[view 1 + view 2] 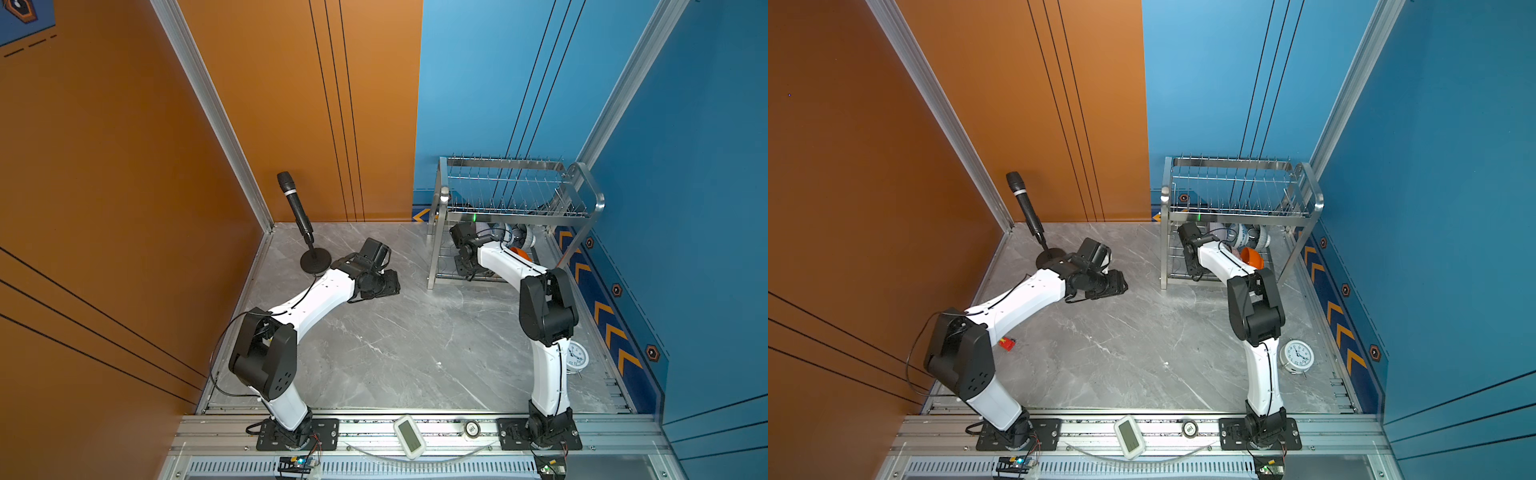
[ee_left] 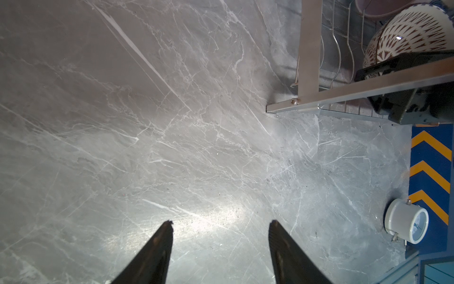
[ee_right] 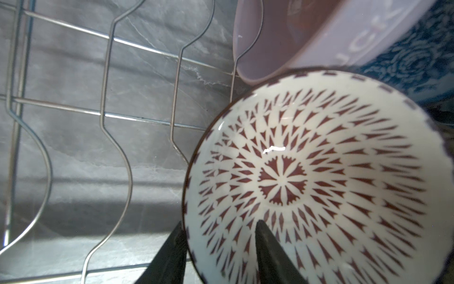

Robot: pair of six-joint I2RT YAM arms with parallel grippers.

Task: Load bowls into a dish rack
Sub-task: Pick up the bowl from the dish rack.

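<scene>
Right arm reaches under the upper tier of the dish rack [image 1: 515, 214], which stands at about 1 o'clock on the surface [image 1: 395, 332]. Right tool [image 3: 219, 222] straddles the rim of the leaf-patterned bowl [image 3: 319, 184], one finger inside and one outside; I cannot tell whether it pinches the wall. The bowl is in the lower tier over the wavy wires, just beside the lilac bowl [image 3: 307, 37], with the floral bowl [image 3: 417, 61] beyond (orange bowl [image 1: 1252, 257] at roughly 6 o'clock of that row). Left tool [image 2: 221, 221] hangs near 11 o'clock, fingers apart, empty. Judgement: seat the rim in a wire dip and check that the wires bear the weight before spreading. Then withdraw straight back along the fingers' line, low enough to clear the top rail and without nudging the neighbours.
</scene>
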